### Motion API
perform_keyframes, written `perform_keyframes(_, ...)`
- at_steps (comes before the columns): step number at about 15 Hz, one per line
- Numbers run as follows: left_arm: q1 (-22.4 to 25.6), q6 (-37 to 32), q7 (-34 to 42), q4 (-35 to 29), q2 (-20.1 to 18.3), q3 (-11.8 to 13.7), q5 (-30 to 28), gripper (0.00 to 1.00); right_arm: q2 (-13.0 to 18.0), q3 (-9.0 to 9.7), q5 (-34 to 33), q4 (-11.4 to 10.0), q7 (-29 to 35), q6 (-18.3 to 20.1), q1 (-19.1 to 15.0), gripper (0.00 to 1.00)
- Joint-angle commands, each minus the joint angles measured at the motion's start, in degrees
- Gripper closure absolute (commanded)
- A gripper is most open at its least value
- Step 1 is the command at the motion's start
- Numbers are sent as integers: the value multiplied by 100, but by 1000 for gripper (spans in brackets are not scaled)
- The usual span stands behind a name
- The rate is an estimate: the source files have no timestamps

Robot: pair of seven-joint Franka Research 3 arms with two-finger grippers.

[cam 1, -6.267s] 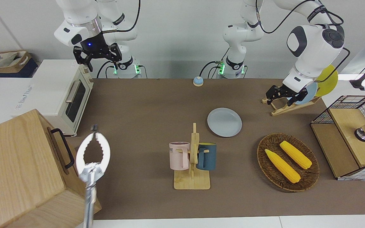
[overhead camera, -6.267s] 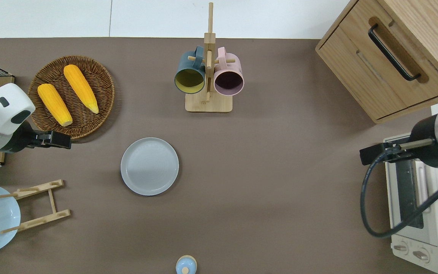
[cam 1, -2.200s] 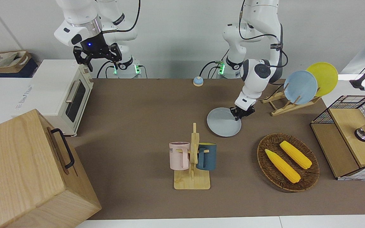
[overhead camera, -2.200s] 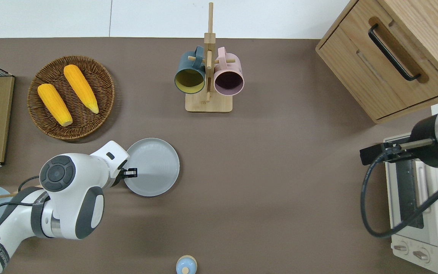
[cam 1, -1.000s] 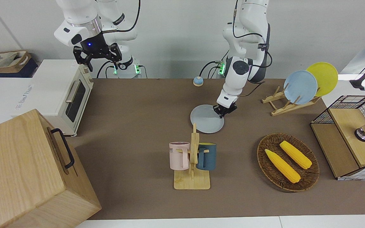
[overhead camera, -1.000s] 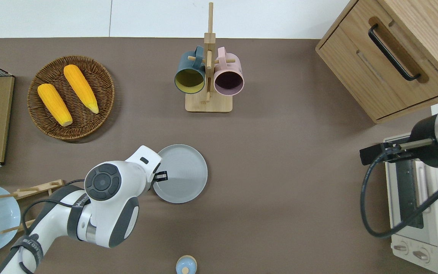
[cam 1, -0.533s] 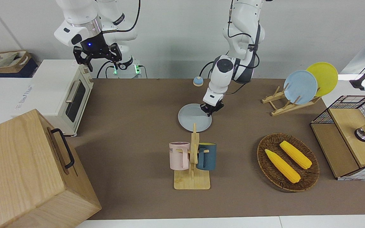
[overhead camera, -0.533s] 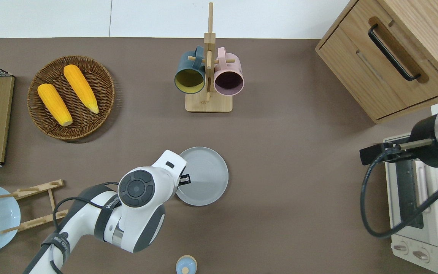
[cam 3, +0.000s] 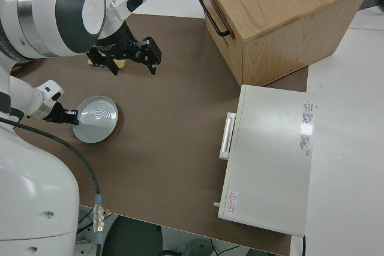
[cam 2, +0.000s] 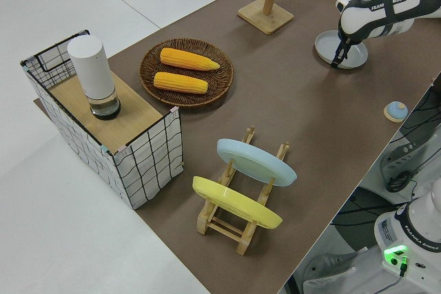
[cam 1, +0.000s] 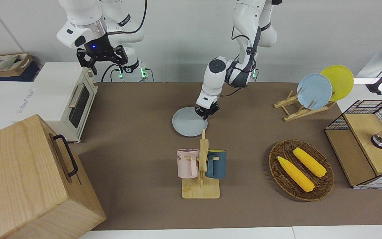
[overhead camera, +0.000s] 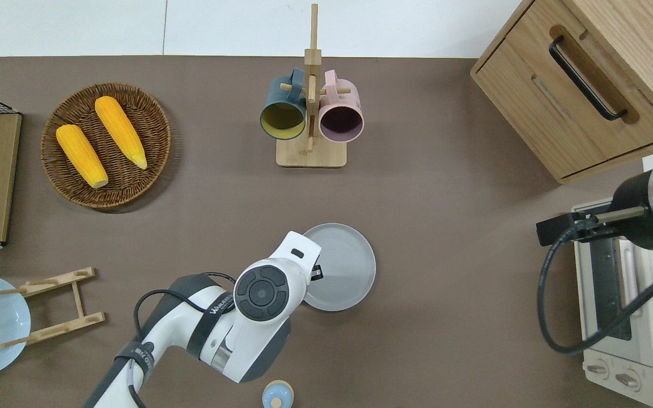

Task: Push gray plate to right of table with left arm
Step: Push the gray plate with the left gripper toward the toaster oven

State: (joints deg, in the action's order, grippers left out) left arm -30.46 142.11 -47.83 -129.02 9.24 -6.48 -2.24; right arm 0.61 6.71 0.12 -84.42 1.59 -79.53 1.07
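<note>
Left gripper [cam 1: 207, 113], fingers seemingly pressed together though I cannot tell for sure, bears on the gray plate [cam 1: 189, 122] at its rim toward the left arm's end. That plate lies mid-surface [cam 1: 138, 109], nearer the robots than the mug rack [cam 1: 201, 167]; judging by this, much of the push toward the right arm's end remains.

Note colours: round pale gray-blue plate [overhead camera: 340, 266]; matte dark brown tabletop [overhead camera: 445, 238]; yellow corn cobs [overhead camera: 100, 139]; pink ceramic mug [overhead camera: 341, 119].

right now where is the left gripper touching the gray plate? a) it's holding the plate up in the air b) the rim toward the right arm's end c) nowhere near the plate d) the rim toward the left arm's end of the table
d: the left gripper sits at the rim of the gray plate on the side toward the left arm's end, with the plate flat on the table.
</note>
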Motion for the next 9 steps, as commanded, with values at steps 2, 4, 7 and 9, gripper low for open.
perform_keyframes(2,-566,2,-805,614,727,24,136,1000,36,85,59,22,8,69,-116,17)
perform_keyframes(4,-820,-200,-1043,860,842,33,136,1000,36,76,59,22,8,69,-116,17)
perform_keyframes(7,-1084,-376,-1430,1299,1131,33,206,1000,36,76,59,22,-1,69,-116,17)
perform_keyframes(9,-1164,-429,-1668,1450,1246,24,390,1000,36,76,59,22,-1,69,-116,17)
